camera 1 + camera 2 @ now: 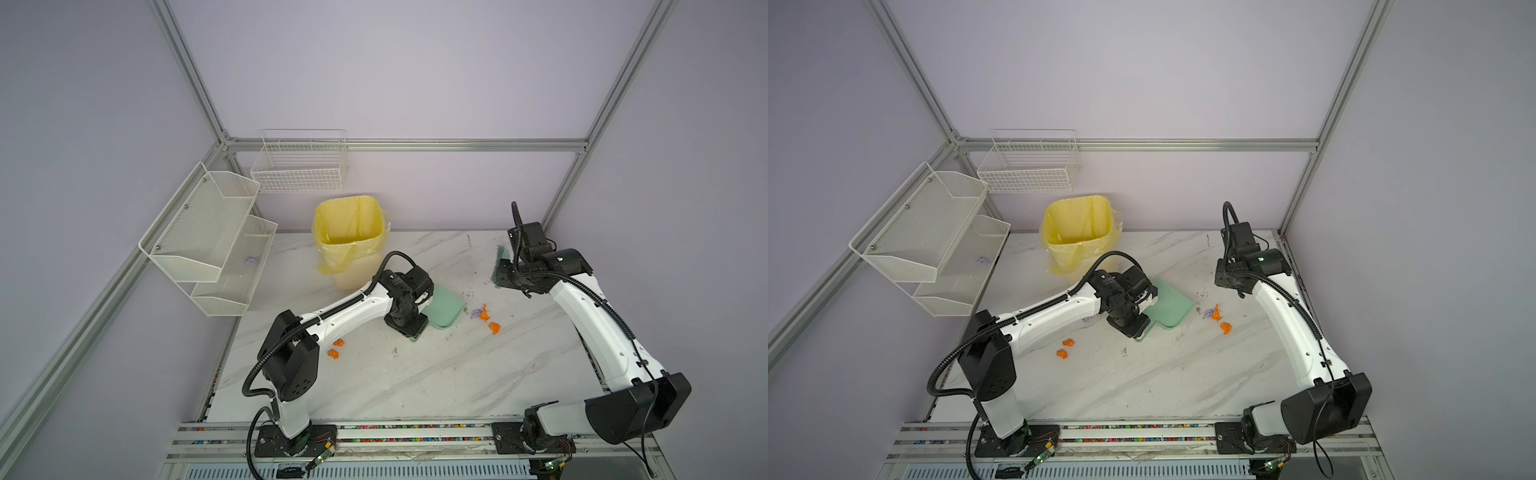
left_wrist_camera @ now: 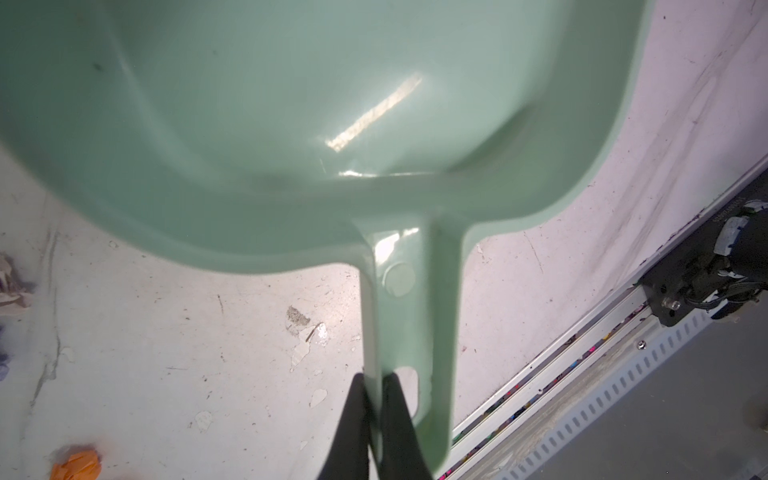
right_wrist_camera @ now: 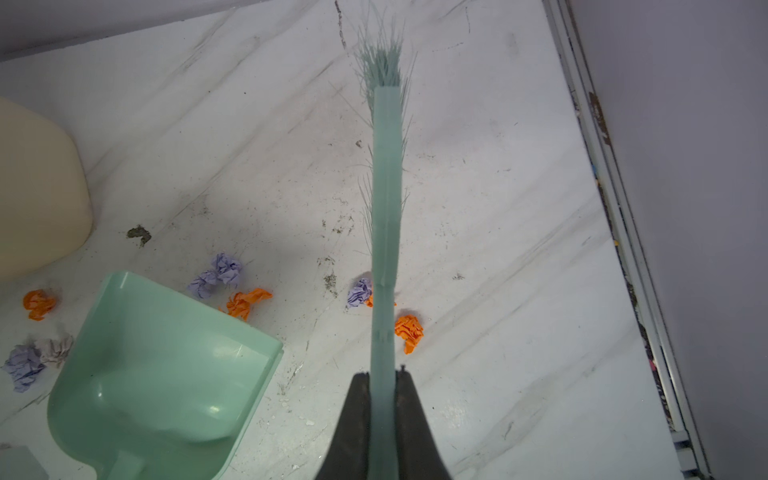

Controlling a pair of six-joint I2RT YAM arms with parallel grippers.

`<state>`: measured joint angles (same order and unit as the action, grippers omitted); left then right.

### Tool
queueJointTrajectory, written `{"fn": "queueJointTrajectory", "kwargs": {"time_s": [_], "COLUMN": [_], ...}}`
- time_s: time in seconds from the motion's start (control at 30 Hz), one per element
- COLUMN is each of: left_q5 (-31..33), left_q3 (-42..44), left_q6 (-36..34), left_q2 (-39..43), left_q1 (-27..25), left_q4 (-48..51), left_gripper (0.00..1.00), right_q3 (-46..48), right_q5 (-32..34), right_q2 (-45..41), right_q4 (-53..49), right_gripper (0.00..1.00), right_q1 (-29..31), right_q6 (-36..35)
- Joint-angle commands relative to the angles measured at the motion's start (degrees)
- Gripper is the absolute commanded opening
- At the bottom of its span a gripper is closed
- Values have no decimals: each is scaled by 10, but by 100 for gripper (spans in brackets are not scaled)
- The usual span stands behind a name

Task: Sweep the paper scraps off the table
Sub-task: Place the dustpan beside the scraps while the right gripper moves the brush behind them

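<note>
Nearest the arm bases, left of the dustpan, two orange scraps lie close together on the white counter. At the dustpan's near end the left claw is pinched narrow on one edge of the green handle, gripping it from both sides. Just right of the dustpan's mouth, a small cluster of orange and lilac scraps sits on the counter, apart from the lip. The right wrist view shows more around the dustpan: a lilac wad and an orange wad by its front corner, and two pale wads beside its side wall. Farther right of the dustpan and beyond it, the right claw is closed tight on the brush, held by its handle. Whether the bristles touch the counter cannot be told. Behind the dustpan stands the yellow-lined bin. Far left of the dustpan hang wire shelves, with one lilac scrap in the lower tier.
</note>
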<state>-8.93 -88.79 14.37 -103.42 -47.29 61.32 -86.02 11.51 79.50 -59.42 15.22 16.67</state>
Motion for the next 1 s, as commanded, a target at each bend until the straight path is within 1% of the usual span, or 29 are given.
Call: {"fn": "queueJointTrajectory", "kwargs": {"time_s": [0.0,0.17,0.3,0.33,0.37,0.4,0.6,0.67,0.8,0.97], "left_q5": [-7,-3,8,8,6,2,-40,-45,-36,-69], "left_q3": [-19,-22,-17,-18,-20,-22,-15,-5,11,18], "left_q6": [10,16,24,26,30,35,55,57,48,48], "left_q2": [14,2,1,-1,-4,-6,-1,8,15,9], "left_q1": [-11,-28,-40,-42,-43,-44,-51,-54,-54,-54], "left_q4": [-1,0,-1,0,3,4,6,5,6,2], "left_gripper": [0,0,0,0,0,0,0,0,0,0], "right_q3": [-20,-27,-7,-1,0,-4,-19,-16,-6,-21], "right_q5": [71,77,90,89,81,78,71,71,72,80], "right_q2": [4,5,-5,-5,-20,-17,26,37,43,55], "right_q4": [-33,-49,-54,-43,-39,-42,-73,-76,-67,-72], "right_gripper": [0,0,0,0,0,0,0,0,0,0], "right_q1": [-4,-4,-5,-5,-5,-5,-5,-5,-6,-5], "right_q6": [2,-21,-33,-51,-58,-60,-19,-5,-1,-12]}}
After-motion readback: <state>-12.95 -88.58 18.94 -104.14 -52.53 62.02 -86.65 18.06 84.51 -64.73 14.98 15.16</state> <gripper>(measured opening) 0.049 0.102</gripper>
